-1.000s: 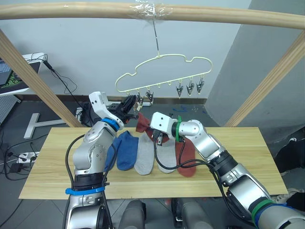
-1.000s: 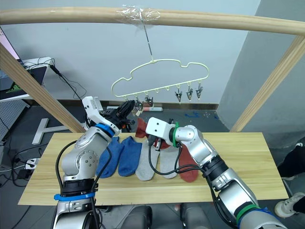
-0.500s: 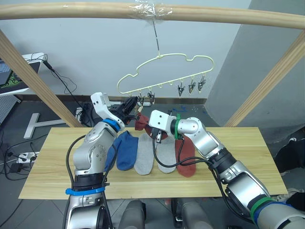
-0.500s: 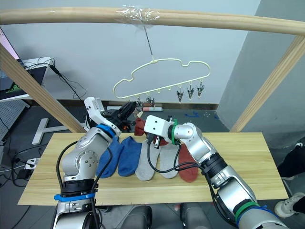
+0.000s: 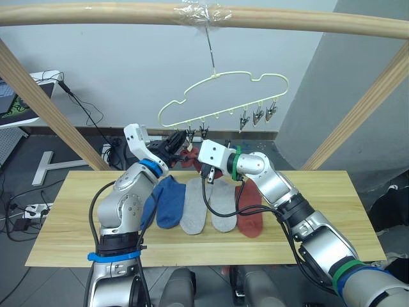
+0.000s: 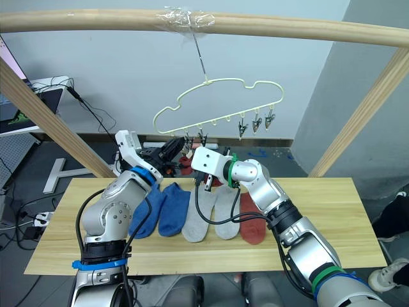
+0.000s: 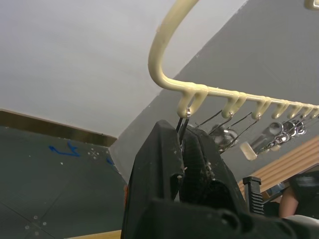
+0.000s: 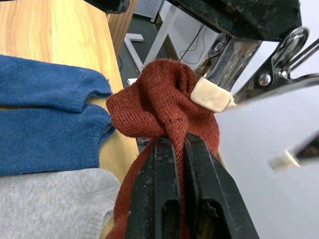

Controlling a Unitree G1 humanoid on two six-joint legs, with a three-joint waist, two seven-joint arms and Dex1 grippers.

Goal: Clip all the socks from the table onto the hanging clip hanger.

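Check your right wrist view first: the right tool [image 8: 179,149] is pinched tight on a bunched rust red sock [image 8: 159,102], and the sock's top sits right against a pale-tipped metal clip [image 8: 219,74]. From the head views you just see that tool raised under the left end of the clip hanger [image 5: 220,96], sock mostly hidden behind it. Your left wrist view shows the left tool [image 7: 187,149] closed around the leftmost clip, squeezing its handles right under the hanger's wire. On the table [image 5: 319,249] you've got two blue socks [image 5: 167,201], two grey socks [image 5: 208,204] and the other red sock [image 5: 249,214] lying side by side.
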